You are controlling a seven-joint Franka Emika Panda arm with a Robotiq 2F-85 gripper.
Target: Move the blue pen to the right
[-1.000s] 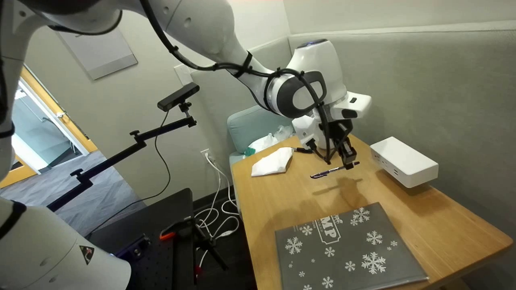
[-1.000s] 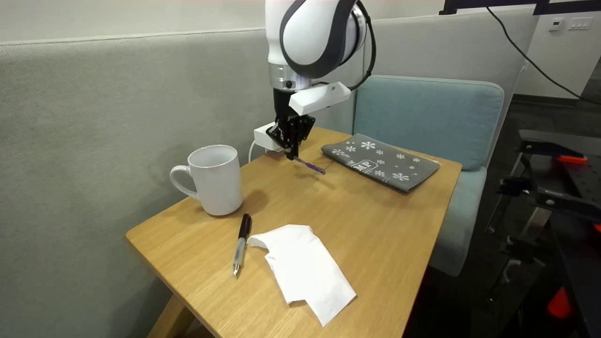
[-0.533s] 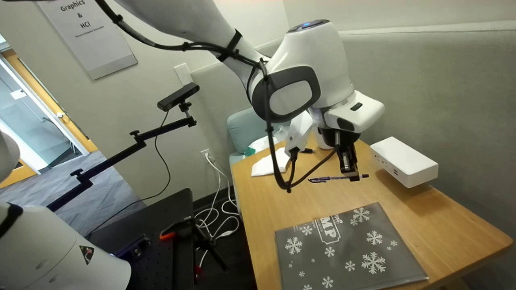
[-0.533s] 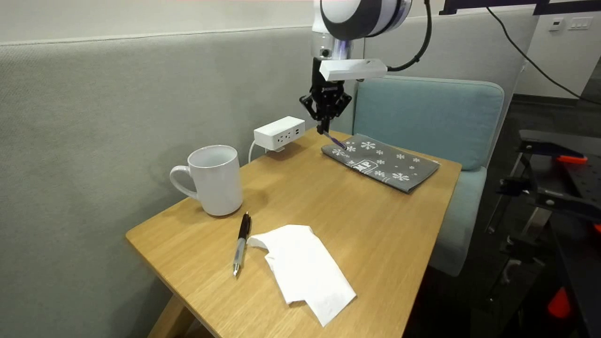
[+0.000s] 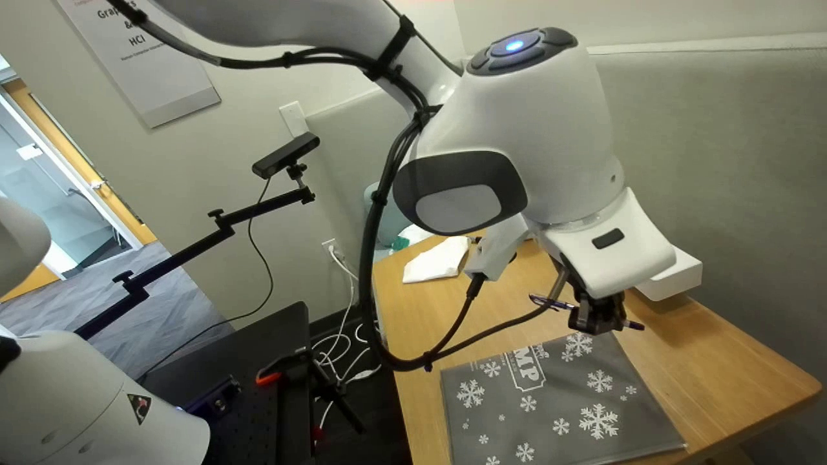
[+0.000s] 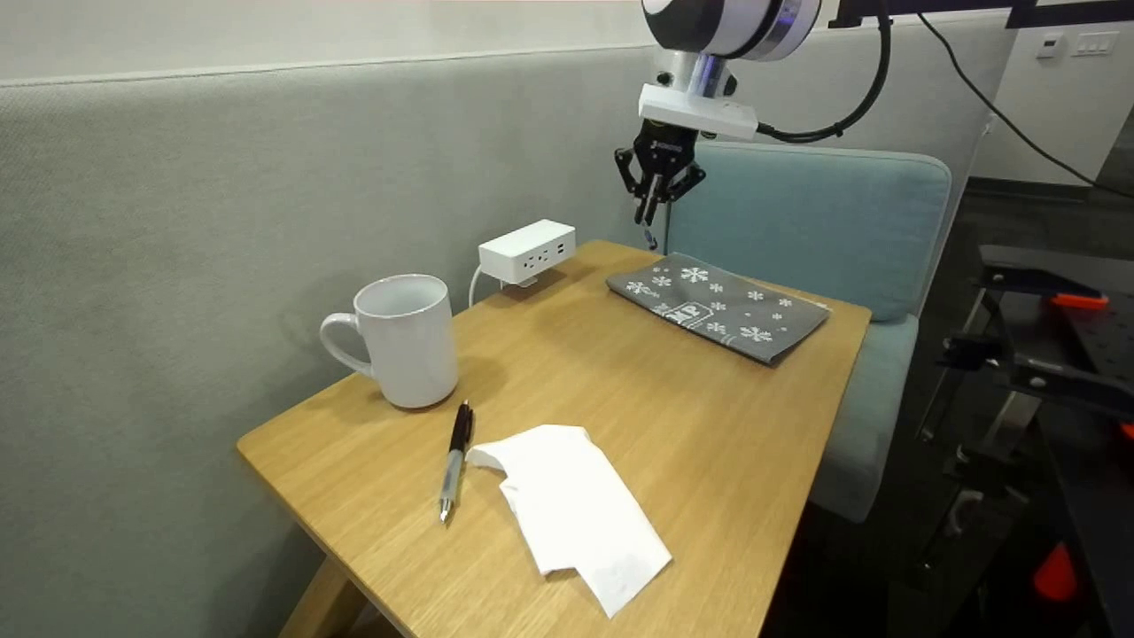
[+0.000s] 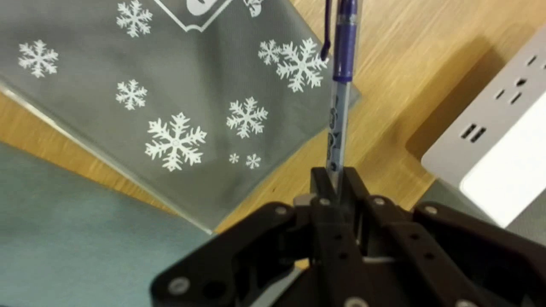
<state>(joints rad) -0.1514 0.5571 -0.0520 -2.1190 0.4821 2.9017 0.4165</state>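
The gripper point(image 7: 335, 177) pinches the blue pen point(image 7: 344, 51) above the table point(image 6: 532, 390), near its corner by the white box point(image 6: 527, 252); "MP" marks the grey snowflake sheet point(image 5: 549, 403), "HCI" the poster point(image 5: 152, 77).

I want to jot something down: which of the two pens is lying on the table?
The black-and-grey pen beside the white paper; the blue pen is held by the gripper, off the table.

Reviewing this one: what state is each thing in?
Blue pen: gripped, held in the air
Gripper: closed on it
White mug: upright, inside bottom hidden
Black-and-gray pen: lying flat
Napkin: spread, creased
Snowflake-print sheet: lying flat
Outlet box: upright
Arm light: lit blue
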